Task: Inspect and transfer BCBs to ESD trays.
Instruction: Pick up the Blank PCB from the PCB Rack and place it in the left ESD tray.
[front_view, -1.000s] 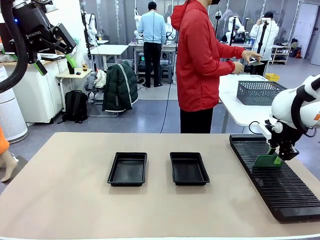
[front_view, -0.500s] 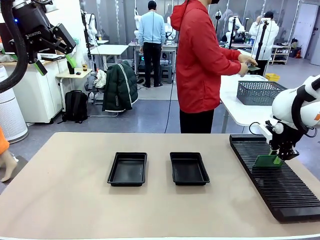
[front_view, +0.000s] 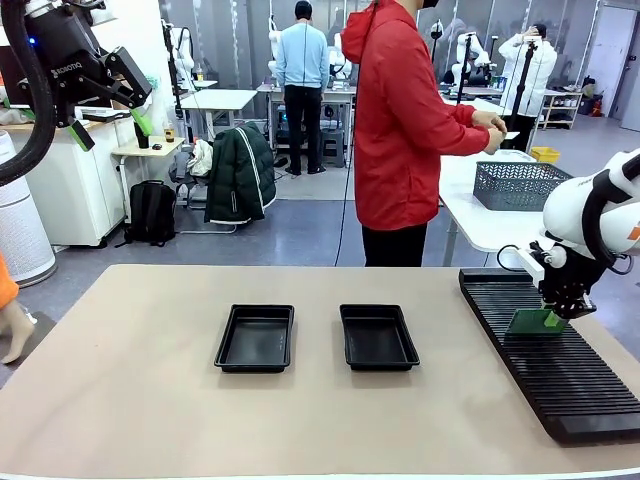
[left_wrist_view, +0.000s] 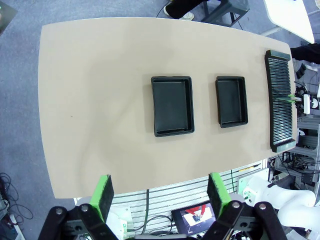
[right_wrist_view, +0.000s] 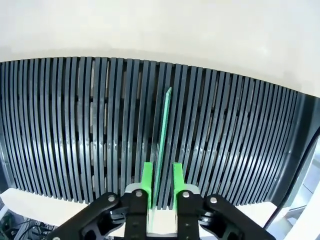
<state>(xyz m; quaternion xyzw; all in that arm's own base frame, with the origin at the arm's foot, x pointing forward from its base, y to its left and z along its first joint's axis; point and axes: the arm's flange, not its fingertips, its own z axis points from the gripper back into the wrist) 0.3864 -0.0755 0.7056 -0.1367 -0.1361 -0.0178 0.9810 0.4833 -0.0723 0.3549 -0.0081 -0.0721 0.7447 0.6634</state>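
Now, right gripper (right_wrist_view: 162, 172) straddling upright BCB (right_wrist_view: 164, 125) in rack (right_wrist_view: 75, 125), clamping unclear, left gripper (left_wrist_view: 160, 178) spread wide.

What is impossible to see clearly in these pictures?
- BCB faces: right wrist view shows it edge-on; front view, too small.
- Whether the right claw pads touch it: right wrist view, gap unclear.
- What the person's hands hold: front view, too far.
- Rack right side: cut off by the front view's edge.
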